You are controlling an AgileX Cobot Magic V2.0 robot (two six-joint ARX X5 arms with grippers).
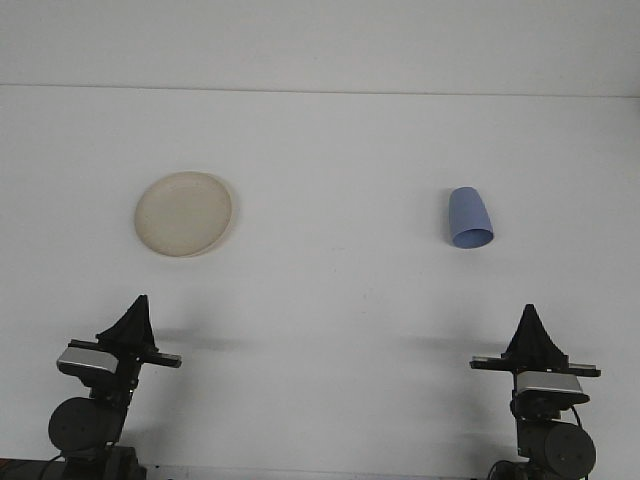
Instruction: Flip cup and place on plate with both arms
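- White tabletop stretches wide, its far edge meeting a pale wall.
- Cream plate lies left of centre; blue cup rests on its side well to the right, mouth toward the camera.
- Left gripper and right gripper sit at the near edge, fingers pressed together to a point.

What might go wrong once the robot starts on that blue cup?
The blue cup appears to lie on its side, so it may roll when nudged. The plate sits far across the table, nearer the left gripper than the right gripper, so a handover could drop the cup.
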